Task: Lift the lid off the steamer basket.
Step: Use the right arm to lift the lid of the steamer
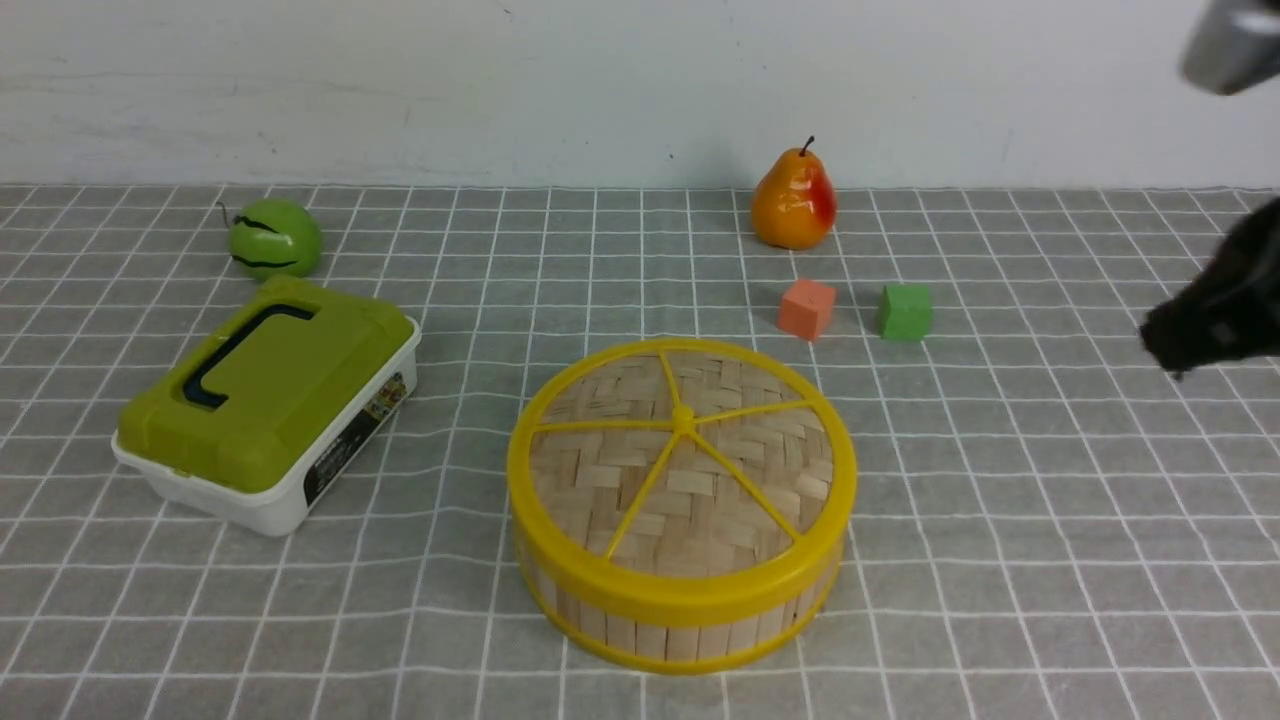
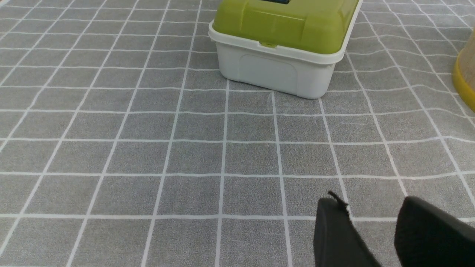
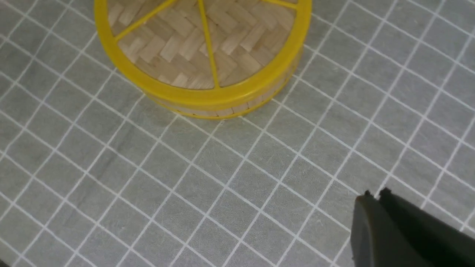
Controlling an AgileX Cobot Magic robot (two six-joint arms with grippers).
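Observation:
The steamer basket (image 1: 680,615) stands at the centre front of the table, with slat walls and yellow rims. The lid (image 1: 620,480), woven bamboo with yellow spokes and a centre knob, sits closed on it. Both also show in the right wrist view, the lid (image 3: 178,44) over the basket wall (image 3: 222,110). My right gripper (image 1: 1172,352) hovers at the far right, well clear of the basket; in its wrist view (image 3: 374,194) the jaws are together and hold nothing. My left gripper (image 2: 367,204) shows only in its wrist view, open over bare cloth, with the basket's rim (image 2: 464,79) at the frame edge.
A white box with an olive-green lid (image 1: 270,400) lies at the left, also in the left wrist view (image 2: 282,40). A green round fruit (image 1: 274,238) is behind it. A pear (image 1: 794,200), an orange cube (image 1: 806,309) and a green cube (image 1: 905,312) lie behind the basket.

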